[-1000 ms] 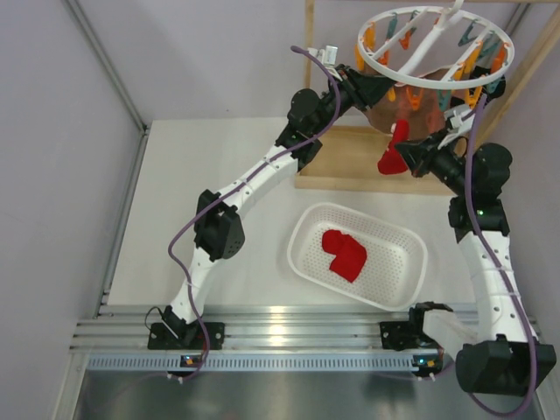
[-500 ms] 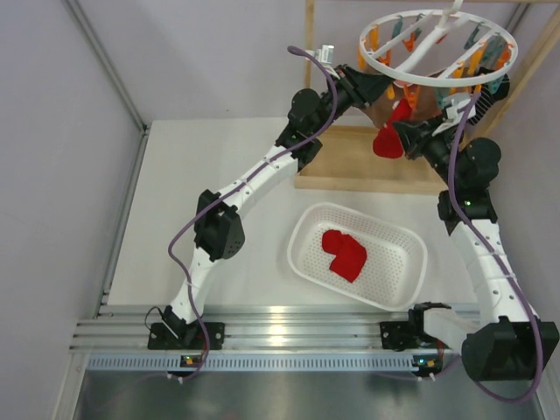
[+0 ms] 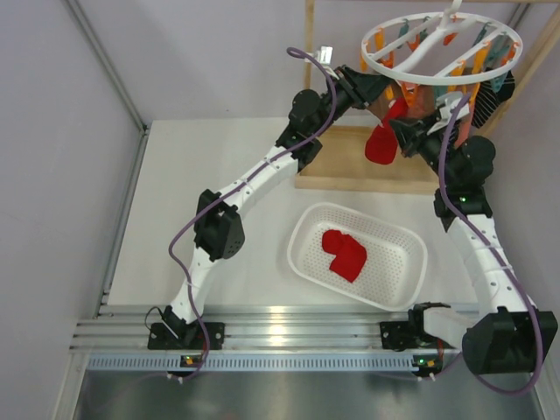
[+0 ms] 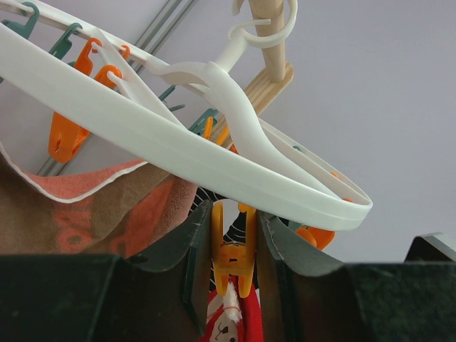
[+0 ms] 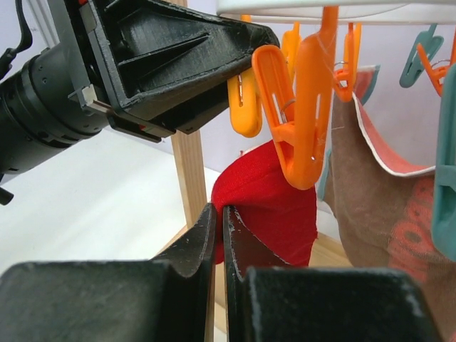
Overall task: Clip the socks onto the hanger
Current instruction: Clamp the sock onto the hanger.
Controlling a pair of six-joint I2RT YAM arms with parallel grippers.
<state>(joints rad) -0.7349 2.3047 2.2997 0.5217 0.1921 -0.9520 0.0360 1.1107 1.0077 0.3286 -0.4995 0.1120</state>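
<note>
- The right fingers (image 5: 191, 246) are pressed together, pinching the edge of a small soft bright red sock (image 5: 274, 206).
- The left fingers (image 4: 274, 256) squeeze a dangling orange plastic clip (image 4: 233, 260).
- The sock is just below that clip and hangs long-ways, up and down.

Seen from above, the large round white plastic ring hanger (image 3: 366, 45) hides the tips of the left gripper (image 3: 391, 90), and its hook is cut off at the top edge. At the left wrist view's bottom edge, the small red fabric sock (image 4: 246, 324) is cropped. Whether the orange plastic clip (image 4: 234, 258) bites it cannot be told.
</note>
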